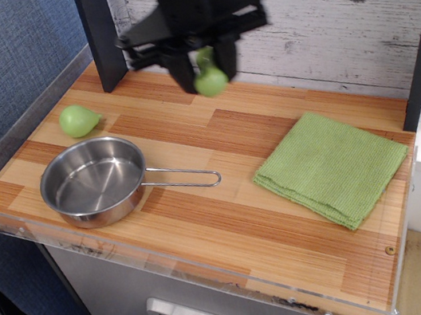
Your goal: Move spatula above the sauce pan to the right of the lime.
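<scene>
My gripper point(204, 68) hangs over the back of the wooden table, above and right of the sauce pan. It is shut on the spatula point(211, 81); only the rounded light-green end shows below the fingers. The spatula is held clear of the table top. The lime point(78, 120) lies at the back left, well left of the gripper. The sauce pan point(94, 181) stands in front of the lime, with its wire handle point(186, 179) pointing right.
A folded green cloth point(332, 166) lies on the right side of the table. A dark post point(99, 35) stands at the back left, close to the gripper. A white plank wall point(332, 16) runs behind, and the clear table edge point(172, 267) in front.
</scene>
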Controlling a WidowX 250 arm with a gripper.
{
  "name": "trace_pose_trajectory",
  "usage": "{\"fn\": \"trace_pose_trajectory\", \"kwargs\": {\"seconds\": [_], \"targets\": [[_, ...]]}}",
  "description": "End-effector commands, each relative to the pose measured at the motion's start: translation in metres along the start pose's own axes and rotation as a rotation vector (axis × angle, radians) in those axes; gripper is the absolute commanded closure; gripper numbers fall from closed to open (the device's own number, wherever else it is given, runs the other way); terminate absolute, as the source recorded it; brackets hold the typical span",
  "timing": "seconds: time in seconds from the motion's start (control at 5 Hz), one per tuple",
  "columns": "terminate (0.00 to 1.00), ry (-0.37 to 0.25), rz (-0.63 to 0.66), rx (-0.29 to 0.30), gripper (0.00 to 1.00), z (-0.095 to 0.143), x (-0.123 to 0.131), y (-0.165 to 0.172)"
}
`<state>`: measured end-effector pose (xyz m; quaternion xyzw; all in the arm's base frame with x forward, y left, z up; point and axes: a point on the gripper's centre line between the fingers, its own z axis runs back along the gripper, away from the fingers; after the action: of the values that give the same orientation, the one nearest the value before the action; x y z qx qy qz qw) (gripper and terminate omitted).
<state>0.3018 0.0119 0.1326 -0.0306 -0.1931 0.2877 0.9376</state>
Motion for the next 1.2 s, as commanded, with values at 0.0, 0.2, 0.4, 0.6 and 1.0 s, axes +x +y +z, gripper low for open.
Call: {"fn": "trace_pose_trajectory", "kwargs": {"seconds": [0.0, 0.2, 0.4, 0.6, 1.0], "targets": [[0.00, -0.053, 0.145, 0.056, 1.00, -0.010, 0.043, 0.037], [0.00, -0.052, 0.206, 0.099, 1.00, -0.024, 0.056, 0.055], [0.00, -0.041, 0.256, 0.135, 1.00, -0.040, 0.065, 0.063], [0.00, -0.035, 0.291, 0.177, 1.00, -0.057, 0.071, 0.069], [0.00, -0.004, 0.292, 0.268, 1.00, -0.100, 0.068, 0.063]]}}
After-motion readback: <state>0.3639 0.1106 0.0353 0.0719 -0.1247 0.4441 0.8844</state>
